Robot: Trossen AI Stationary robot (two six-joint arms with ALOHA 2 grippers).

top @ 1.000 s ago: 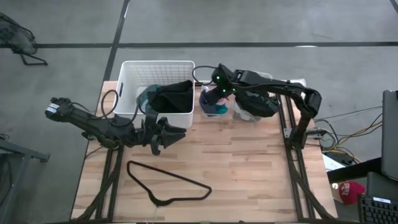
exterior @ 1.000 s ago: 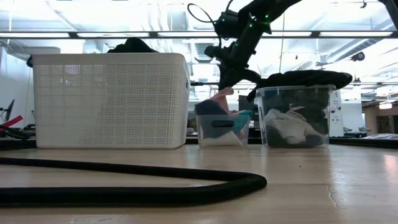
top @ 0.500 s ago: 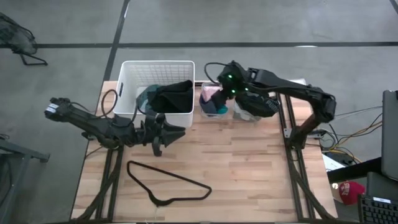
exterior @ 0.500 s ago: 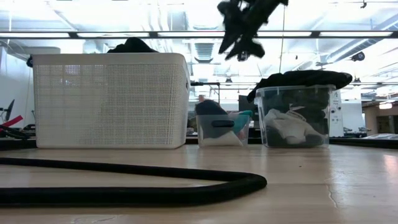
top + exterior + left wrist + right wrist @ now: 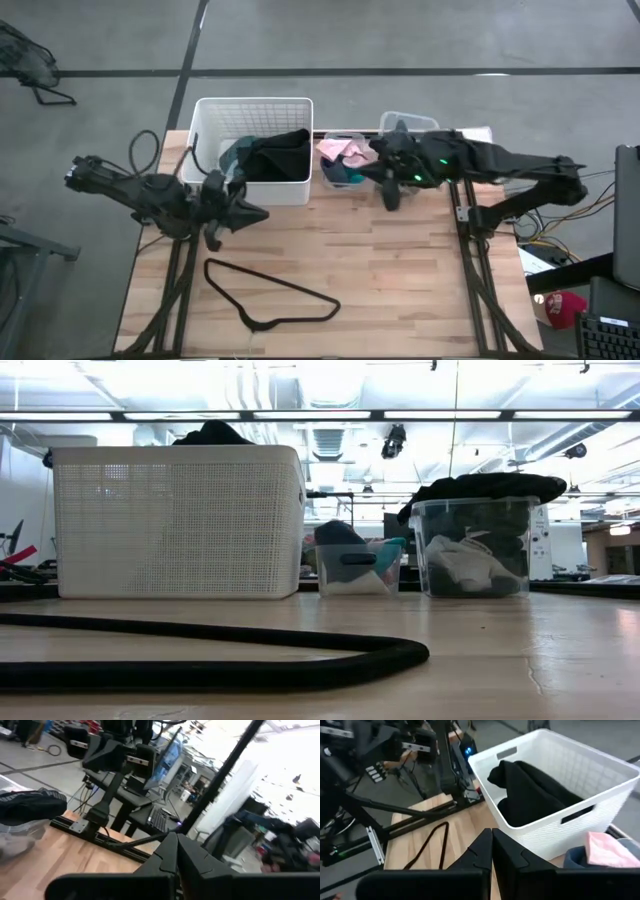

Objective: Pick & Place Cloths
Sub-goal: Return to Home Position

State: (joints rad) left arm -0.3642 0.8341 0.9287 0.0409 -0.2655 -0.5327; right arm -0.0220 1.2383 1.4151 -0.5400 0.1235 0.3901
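Black and teal cloths (image 5: 270, 152) lie in the white basket (image 5: 205, 130) at the far left. A pink cloth (image 5: 340, 150) lies on teal and dark ones in the small clear container (image 5: 345, 178). A black cloth (image 5: 480, 485) drapes over the larger clear bin (image 5: 475, 550), which holds white and dark cloths. My left gripper (image 5: 245, 213) is shut and empty, in front of the basket. My right gripper (image 5: 390, 200) is shut and empty, above the table just in front of the two clear containers. Neither gripper shows in the low view.
A thin black wire hanger (image 5: 270, 295) lies flat on the wood table (image 5: 400, 290) near the front left. The basket, small container and bin stand in a row along the far edge. Bare wood lies in the middle and to the right.
My right gripper has let go of the pink cloth, which now lies in the small container. It then rose and swung toward the table's near edge. My left gripper has shut and drawn back a little toward the left edge.
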